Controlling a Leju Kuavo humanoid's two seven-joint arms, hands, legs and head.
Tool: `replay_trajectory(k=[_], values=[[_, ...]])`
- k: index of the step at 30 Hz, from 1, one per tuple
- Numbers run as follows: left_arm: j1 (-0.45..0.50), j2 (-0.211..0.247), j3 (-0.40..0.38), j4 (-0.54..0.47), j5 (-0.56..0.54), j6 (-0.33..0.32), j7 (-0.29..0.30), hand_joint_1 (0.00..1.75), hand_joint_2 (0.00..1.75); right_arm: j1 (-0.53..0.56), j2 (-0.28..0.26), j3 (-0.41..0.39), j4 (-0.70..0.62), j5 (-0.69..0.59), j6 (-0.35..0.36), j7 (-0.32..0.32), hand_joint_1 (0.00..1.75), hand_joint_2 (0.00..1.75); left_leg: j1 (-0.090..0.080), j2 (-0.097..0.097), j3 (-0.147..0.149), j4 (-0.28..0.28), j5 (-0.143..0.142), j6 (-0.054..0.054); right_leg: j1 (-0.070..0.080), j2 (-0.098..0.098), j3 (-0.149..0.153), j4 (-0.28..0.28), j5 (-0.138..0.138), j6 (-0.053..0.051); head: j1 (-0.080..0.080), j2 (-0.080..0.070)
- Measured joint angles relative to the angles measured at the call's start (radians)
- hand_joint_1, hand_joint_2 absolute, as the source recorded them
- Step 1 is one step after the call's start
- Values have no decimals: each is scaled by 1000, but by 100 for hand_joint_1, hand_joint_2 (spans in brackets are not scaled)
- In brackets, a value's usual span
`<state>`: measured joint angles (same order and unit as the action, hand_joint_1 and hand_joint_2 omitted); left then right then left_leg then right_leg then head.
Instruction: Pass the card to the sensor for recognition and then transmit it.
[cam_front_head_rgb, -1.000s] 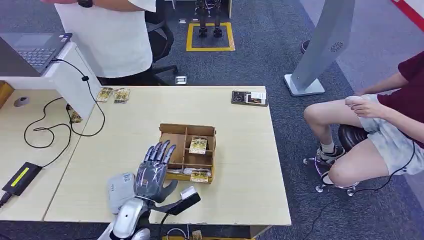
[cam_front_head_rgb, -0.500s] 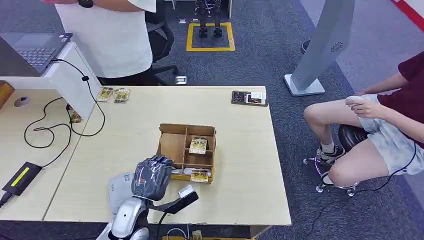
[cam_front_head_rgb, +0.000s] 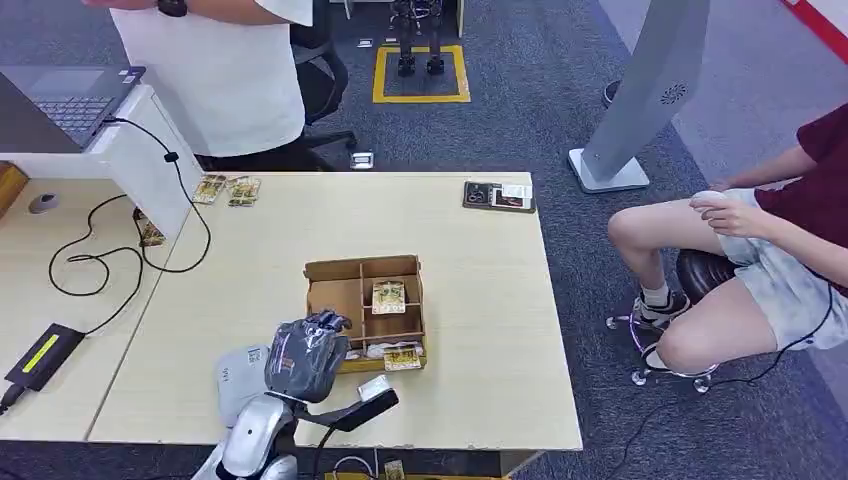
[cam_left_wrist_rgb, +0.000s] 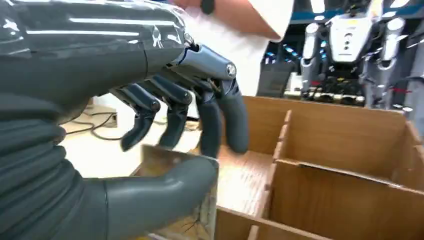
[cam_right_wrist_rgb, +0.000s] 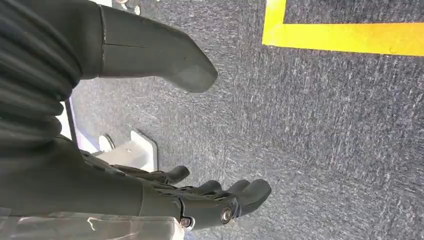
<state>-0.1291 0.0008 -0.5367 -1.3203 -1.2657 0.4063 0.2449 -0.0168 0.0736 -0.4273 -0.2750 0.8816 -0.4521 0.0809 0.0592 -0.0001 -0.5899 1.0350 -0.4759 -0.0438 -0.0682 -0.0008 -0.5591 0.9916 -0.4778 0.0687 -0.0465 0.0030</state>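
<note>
A wooden divided box (cam_front_head_rgb: 335, 270) stands in the middle of the table, with a yellow card (cam_front_head_rgb: 388, 295) in a middle compartment and another card (cam_front_head_rgb: 402, 356) in the near row. My left hand (cam_front_head_rgb: 305, 355) curls over the box's near-left corner. Close up, that hand (cam_left_wrist_rgb: 165, 125) has its thumb pressed on a flat tan card (cam_left_wrist_rgb: 180, 160) standing on edge, and its fingers reach down behind it into the box (cam_left_wrist_rgb: 340, 125). A white sensor unit (cam_front_head_rgb: 238, 380) lies by the near edge. My right hand (cam_right_wrist_rgb: 165, 200) hangs over carpet, holding nothing.
A person in a white shirt (cam_front_head_rgb: 225, 70) stands behind the table. Another person (cam_front_head_rgb: 760, 250) sits to the right. More cards (cam_front_head_rgb: 227, 188) and a dark case (cam_front_head_rgb: 498, 195) lie at the far edge. Cables (cam_front_head_rgb: 100, 250) and a black device (cam_front_head_rgb: 42, 355) are on the left desk.
My left hand's fingers went from stretched out over the box to curled in at its near-left corner. The box slid left towards the hand and turned a little.
</note>
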Motion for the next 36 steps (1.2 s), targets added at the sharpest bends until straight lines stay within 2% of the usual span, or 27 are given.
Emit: replay_trajectory(k=[12,21,29,36], values=[[18,0,8,0,-9,48,-6,0,175,0,0,-18,0,11,0,-7,0,175,0,0,0,0,0,0,0,0,0,0,0,0,0,0],[23,1,17,0,-13,51,-16,0,175,0,0,-24,0,24,0,-7,0,175,0,0,0,0,0,0,0,0,0,0,0,0,0,0],[18,12,28,4,-160,12,85,0,175,-5,0,-30,0,48,6,0,0,175,0,0,0,0,0,0,0,0,0,0,0,0,0,0],[11,25,59,23,-195,-3,111,0,175,-12,1,-39,-2,64,14,8,0,175,0,0,0,0,0,0,0,0,0,0,0,0,0,0]])
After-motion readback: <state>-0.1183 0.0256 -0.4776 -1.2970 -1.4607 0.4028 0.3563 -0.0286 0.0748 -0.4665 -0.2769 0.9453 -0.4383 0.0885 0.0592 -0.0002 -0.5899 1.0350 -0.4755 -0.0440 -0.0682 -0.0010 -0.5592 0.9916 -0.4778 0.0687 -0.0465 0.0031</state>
